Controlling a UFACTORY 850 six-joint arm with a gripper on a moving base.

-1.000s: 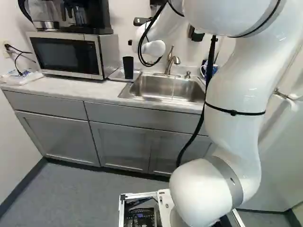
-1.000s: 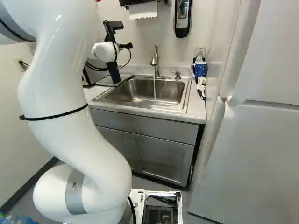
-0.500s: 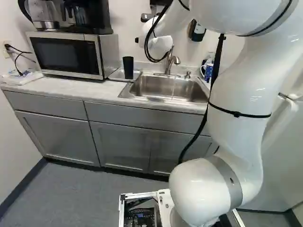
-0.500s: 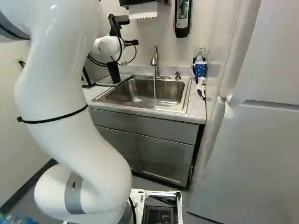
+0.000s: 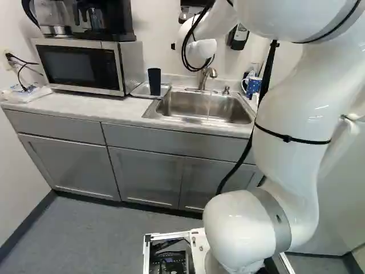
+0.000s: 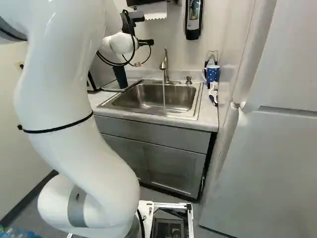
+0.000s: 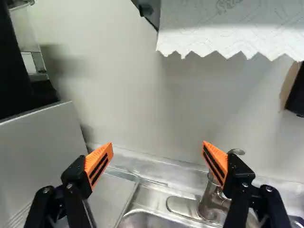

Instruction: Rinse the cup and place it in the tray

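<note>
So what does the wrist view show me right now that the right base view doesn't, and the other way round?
Only the wrist view shows the orange pads on the fingers, which stand well apart with nothing between them.

Only the right base view shows the blue dotted mug, the cabinet and the stream of water.

Both show the faucet, part of the sink and the paper towel.

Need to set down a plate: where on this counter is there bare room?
The countertop strip before the microwave is bare, bordered by the white plastic bag and the sink. It's crowded at the tray, where the dark cup stands, and around the blue dotted mug beside the sink.
</note>
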